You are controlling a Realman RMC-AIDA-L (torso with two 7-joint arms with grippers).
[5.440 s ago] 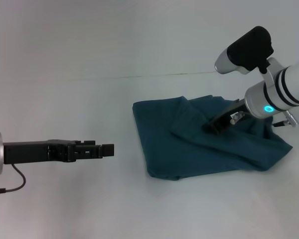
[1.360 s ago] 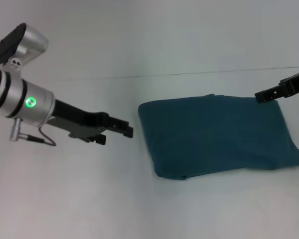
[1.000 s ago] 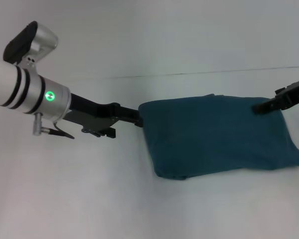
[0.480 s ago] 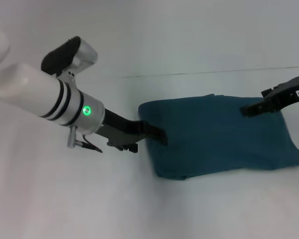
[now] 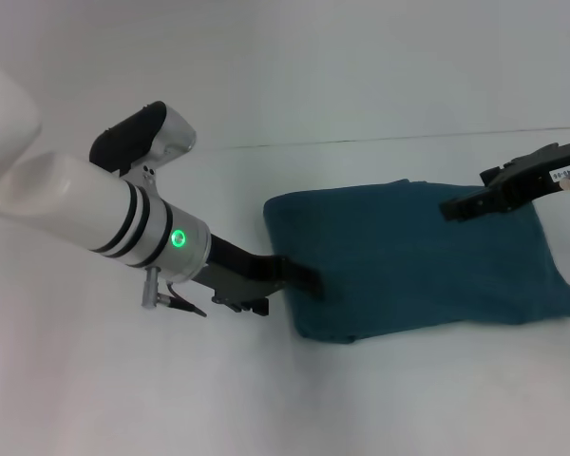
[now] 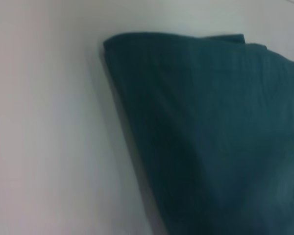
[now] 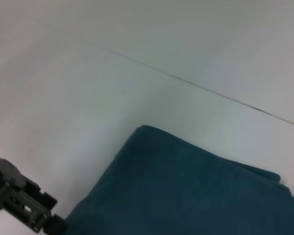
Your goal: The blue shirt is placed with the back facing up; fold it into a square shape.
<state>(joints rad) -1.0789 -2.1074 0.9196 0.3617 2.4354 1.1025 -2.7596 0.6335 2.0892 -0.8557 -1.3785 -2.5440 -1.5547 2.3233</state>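
Teal shirt lies folded, a pincer at each side

Teal-blue cotton fills the 3 o'clock half of the head view: the blue shirt (image 5: pixel 418 261) lies folded into a rough rectangle on the white tabletop (image 5: pixel 266 85), plain side up. The left pincer (image 5: pixel 304 275) reaches in from 9 o'clock on a silver arm with a green light, and its dark tip sits on or just over the shirt's 9 o'clock edge, near the front corner. It is released, not clenched, though the tip merges with the cloth. The right pincer (image 5: pixel 456 207) comes in from 3 o'clock and hangs over the shirt's far edge toward 1 o'clock. Its fingers are parted, not pressed together, and it does not touch the fabric.

From the left wrist view, the shirt fills most of the frame, its folded edge and one corner standing against the bare tabletop.

From the right wrist view, the shirt's far corner and smooth top face show on the tabletop, and the left pincer's black tip appears at the cloth's edge.
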